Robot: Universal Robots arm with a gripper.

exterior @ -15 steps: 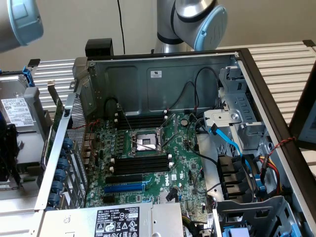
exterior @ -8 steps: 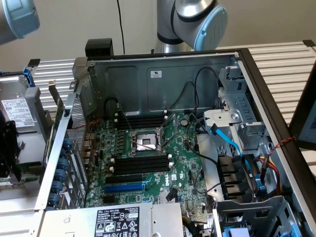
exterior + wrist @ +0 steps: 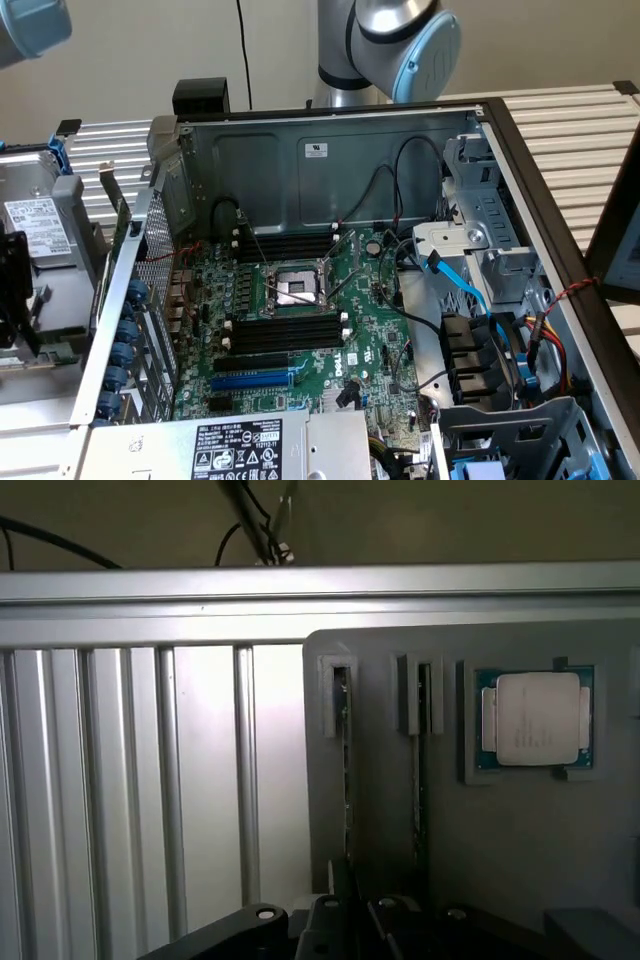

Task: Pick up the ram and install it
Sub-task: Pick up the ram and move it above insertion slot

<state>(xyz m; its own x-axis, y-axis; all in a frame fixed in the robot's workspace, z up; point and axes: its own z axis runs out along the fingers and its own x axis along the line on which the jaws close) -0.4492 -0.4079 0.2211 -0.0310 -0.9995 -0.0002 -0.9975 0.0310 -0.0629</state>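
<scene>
Two narrow slots in the grey tray; ram edge-on in one, tool near it, grip state can't tell. Misaligned approach could scrape the slot wall.

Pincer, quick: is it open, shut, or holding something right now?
Pincer: cannot be told; it is close to a memory stick standing on edge in a grey tray.
</scene>
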